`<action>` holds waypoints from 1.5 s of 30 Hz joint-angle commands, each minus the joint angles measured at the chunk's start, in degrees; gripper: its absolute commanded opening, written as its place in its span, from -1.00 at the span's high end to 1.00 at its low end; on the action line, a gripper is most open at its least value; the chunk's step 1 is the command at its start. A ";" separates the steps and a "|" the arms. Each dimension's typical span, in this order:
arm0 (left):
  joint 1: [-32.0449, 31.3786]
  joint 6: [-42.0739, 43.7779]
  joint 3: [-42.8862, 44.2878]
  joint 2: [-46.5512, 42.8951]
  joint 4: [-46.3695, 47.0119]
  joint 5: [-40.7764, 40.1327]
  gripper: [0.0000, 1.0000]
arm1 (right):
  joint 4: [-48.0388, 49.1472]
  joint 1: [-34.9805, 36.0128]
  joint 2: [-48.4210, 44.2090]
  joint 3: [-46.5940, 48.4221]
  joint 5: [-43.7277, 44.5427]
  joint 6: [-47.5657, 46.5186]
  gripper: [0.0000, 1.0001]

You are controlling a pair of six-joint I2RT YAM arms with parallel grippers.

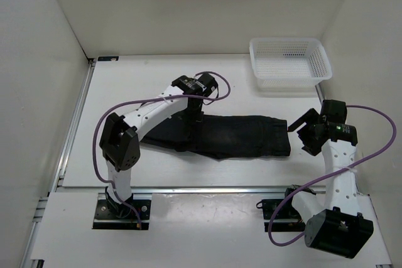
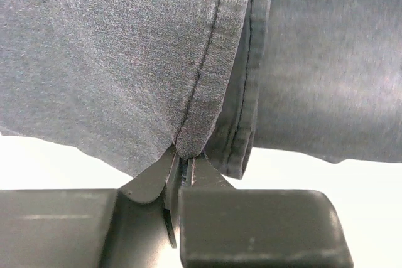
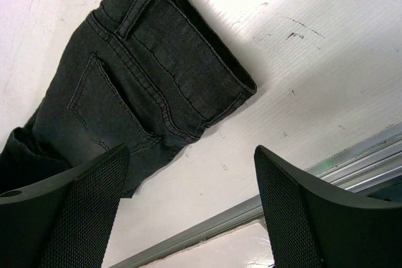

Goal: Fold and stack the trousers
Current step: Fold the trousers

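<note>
Left gripper (image 2: 186,158) pinched on trousers (image 2: 113,54) seam fold at tips. Right gripper (image 3: 191,211) spread, waistband (image 3: 195,48) ahead-left, untouched. Suggest firm bite, carry leg low over table (image 3: 314,61), edges aligned.

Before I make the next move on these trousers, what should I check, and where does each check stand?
1. Left gripper has hold of the trousers: ok, shut on a pinch of fabric beside a seam.
2. Right gripper is free: ok, jaws wide apart and holding nothing.
3. Waistband sits between the right fingers: not ok, it lies on the table ahead of them.
4. Basket is out of the way: ok, it stands apart from the trousers at the far right.
5. Legs lie flat at the left end: cannot tell, the left arm covers them in the top view.
</note>
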 commanded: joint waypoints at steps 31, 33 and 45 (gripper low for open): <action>-0.29 -0.77 9.14 13.29 -1.21 -3.57 -0.42 | -0.67 -0.14 -3.63 -1.62 -0.38 -0.36 -0.70; -0.29 -0.77 8.61 14.43 -0.60 -3.58 -0.33 | -0.67 -0.14 -3.63 -1.62 -0.38 -0.36 -0.70; 3.39 -3.41 4.58 6.54 4.40 2.62 0.79 | -0.14 -0.14 -2.49 -0.57 -1.61 -0.36 -0.70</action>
